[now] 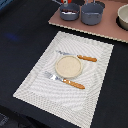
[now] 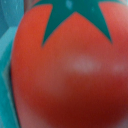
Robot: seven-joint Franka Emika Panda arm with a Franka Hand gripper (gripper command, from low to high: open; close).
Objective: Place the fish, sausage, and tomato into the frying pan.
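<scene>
The tomato (image 2: 70,70) fills nearly the whole wrist view: a glossy red ball with a green star-shaped top, very close to the camera. A finger shows at the left edge, against it. In the exterior view the frying pan (image 1: 69,12) is the smaller, shallower grey vessel at the far side, on a pinkish board (image 1: 107,29). Something reddish-dark lies inside the pan, too small to name. A small piece of the arm (image 1: 65,2) pokes in at the top edge just above the pan. The fish and the sausage are not in view.
A taller grey pot (image 1: 92,14) stands to the exterior view's right of the pan. A beige bowl (image 1: 123,17) sits at the far right. On the white placemat (image 1: 35,85) are a round beige dish (image 1: 68,66), an orange-handled fork (image 1: 65,80) and knife (image 1: 77,56).
</scene>
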